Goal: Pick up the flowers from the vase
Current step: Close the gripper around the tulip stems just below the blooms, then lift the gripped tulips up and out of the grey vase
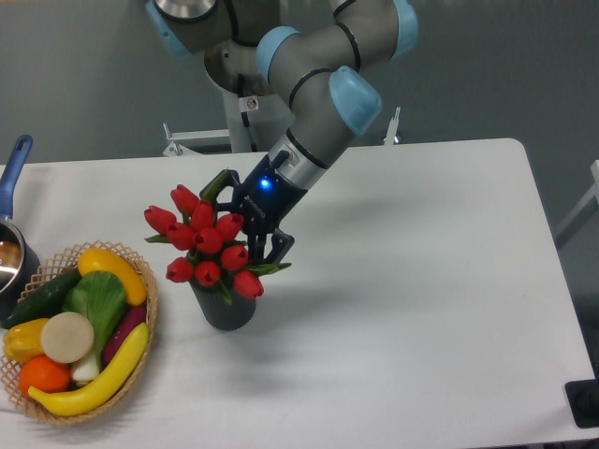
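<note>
Red tulip buds, so the flowers [208,245] look like a light artificial bunch, soft and springy at the heads, probably bendy in the stems. They sit upright in the dark grey ribbed vase [225,307], which stands on the white table [421,281] just right of the wicker basket [145,323] full of toy fruit and veg. The bunch spreads wider than the vase mouth, so I'd guess the only solid place to grab is low down where the stems gather, not the buds, which would just squash or slip. The vase looks small and light, so it might tag along or tip if the stems fit tight.

The arm reaches down from the back, wrist angled toward the left, with the gripper [251,229] pushed right against the right-hand side of the buds. One dark finger [277,245] shows beside a leaf; the other is hidden behind the flowers. Looks spread around the bunch's edge, not clamped yet, but I honestly can't tell.
</note>
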{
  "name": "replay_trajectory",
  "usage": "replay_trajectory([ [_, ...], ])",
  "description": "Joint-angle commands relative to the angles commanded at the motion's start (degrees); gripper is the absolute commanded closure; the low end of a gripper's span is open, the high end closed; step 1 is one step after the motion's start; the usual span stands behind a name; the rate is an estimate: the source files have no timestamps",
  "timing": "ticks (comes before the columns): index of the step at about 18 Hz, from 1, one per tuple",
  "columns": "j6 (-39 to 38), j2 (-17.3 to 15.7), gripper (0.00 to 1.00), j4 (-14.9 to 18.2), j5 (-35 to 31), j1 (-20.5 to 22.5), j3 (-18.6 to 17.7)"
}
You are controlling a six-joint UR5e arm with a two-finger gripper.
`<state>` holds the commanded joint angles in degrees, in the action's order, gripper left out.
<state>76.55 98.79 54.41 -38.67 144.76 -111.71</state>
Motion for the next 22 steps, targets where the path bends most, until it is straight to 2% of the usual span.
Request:
replay_trajectory([
  [4,0.0,0.1,0.27,-0.7,0.3,0.0,-0.1],
  [5,-0.1,0.1,0.31,-0.7,0.4,0.0,-0.1],
  [6,-0.2,0.1,0.41,-0.7,0.6,0.1,0.0],
  [7,-0.1,0.0,0.43,-0.7,0.6,0.1,0.0],
  [22,-1.2,-1.2,0.46,-0.4,7.1,1.6,1.3],
])
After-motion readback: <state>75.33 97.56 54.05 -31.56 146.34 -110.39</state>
